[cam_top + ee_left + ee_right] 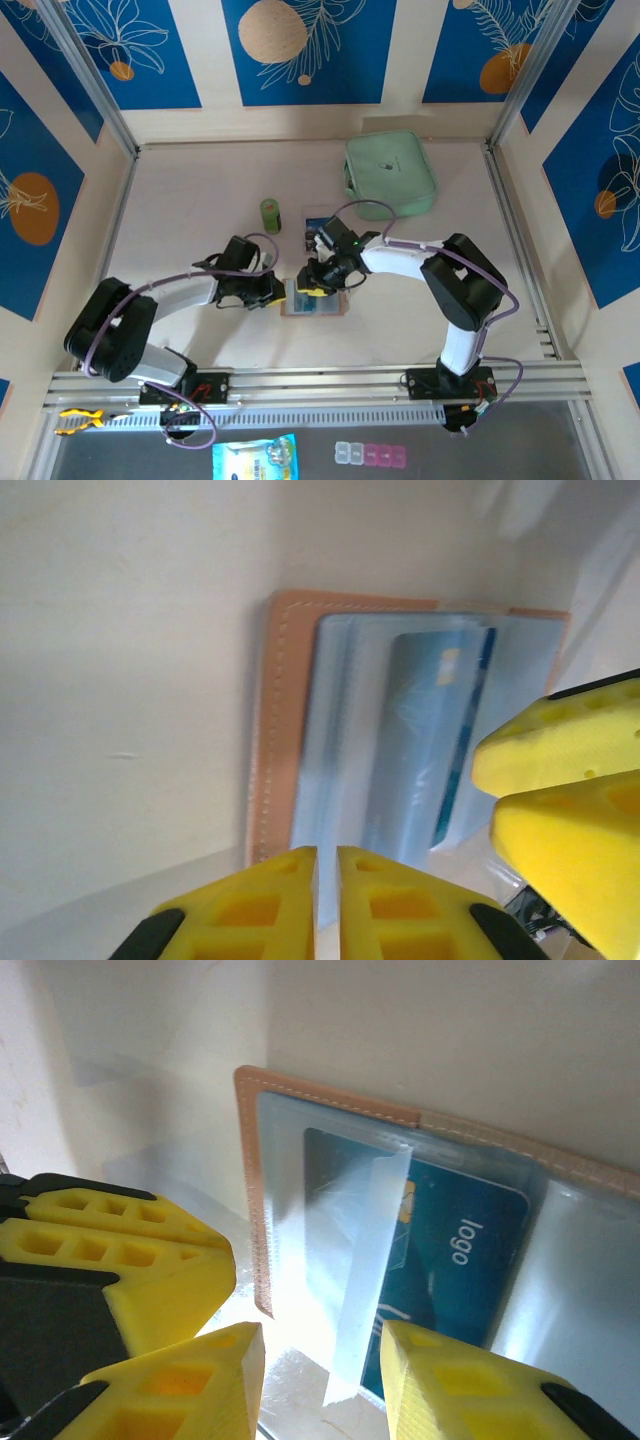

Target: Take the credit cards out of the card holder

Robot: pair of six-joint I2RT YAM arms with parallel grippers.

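From above, the card holder point(318, 303) lies open and flat on the table point(200, 220), with both arms bent in low over it. The left gripper point(272, 291) sits at the holder's left edge. The right gripper point(318, 284) hangs over the holder's far side, so it looks the better placed of the two to draw a card out. A mint-green pouch point(390, 172) and a small green cylinder point(270, 215) stand well beyond the holder.

Through the left wrist camera, the left gripper point(327, 900) has its jaws drawn almost together at the holder's near edge. I cannot tell whether they nip the clear sleeve or only press on it. The tan stitched border point(265, 730) runs away from the fingers. The blue card point(430, 740) lies in its pocket with its long side along that same line. The right gripper's fingers point(560, 770) crowd in from the holder's right.

Through the right wrist camera, the right gripper point(320, 1380) is partly spread and grips nothing. A loose clear pocket flap point(370, 1250) stands up between its jaws. The blue card point(460, 1250) lies just ahead of the fingertips, tucked inside the holder point(250, 1180), its long axis along the reach. To my eye the fingers must get past that flap to reach the card's edge.
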